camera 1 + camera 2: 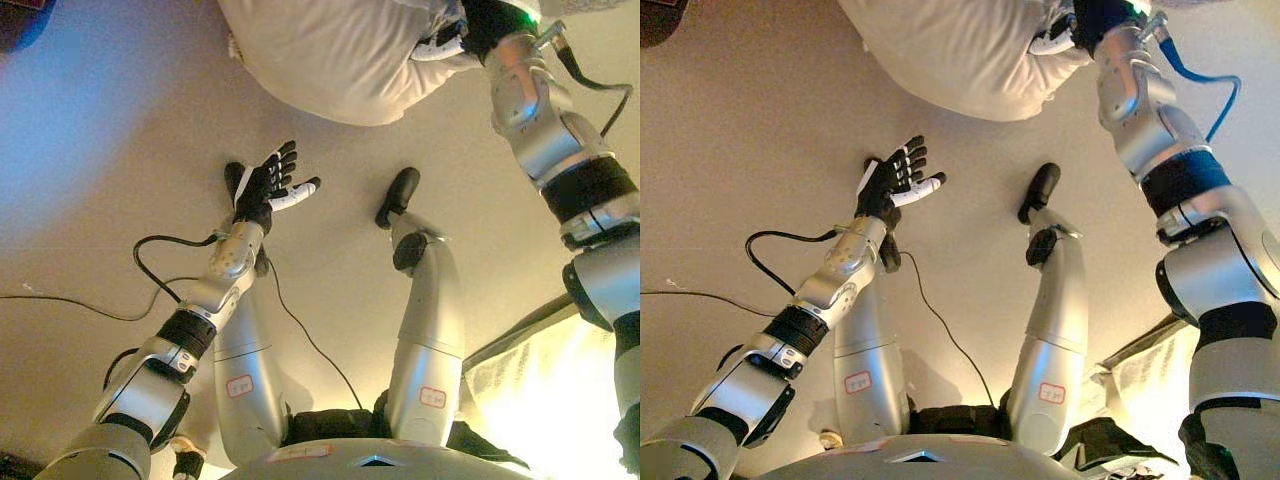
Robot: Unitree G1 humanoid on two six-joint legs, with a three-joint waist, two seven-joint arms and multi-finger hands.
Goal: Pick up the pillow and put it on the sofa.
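A large cream pillow lies at the top of the view, over the beige floor. My right hand is at the pillow's right edge, with its fingers open. It also shows in the right eye view against the pillow. My left hand is open with fingers spread, held above the floor below and left of the pillow, apart from it.
A pale cloth-covered thing shows at the lower right. A dark object sits in the top left corner. The beige floor spreads left of my left arm.
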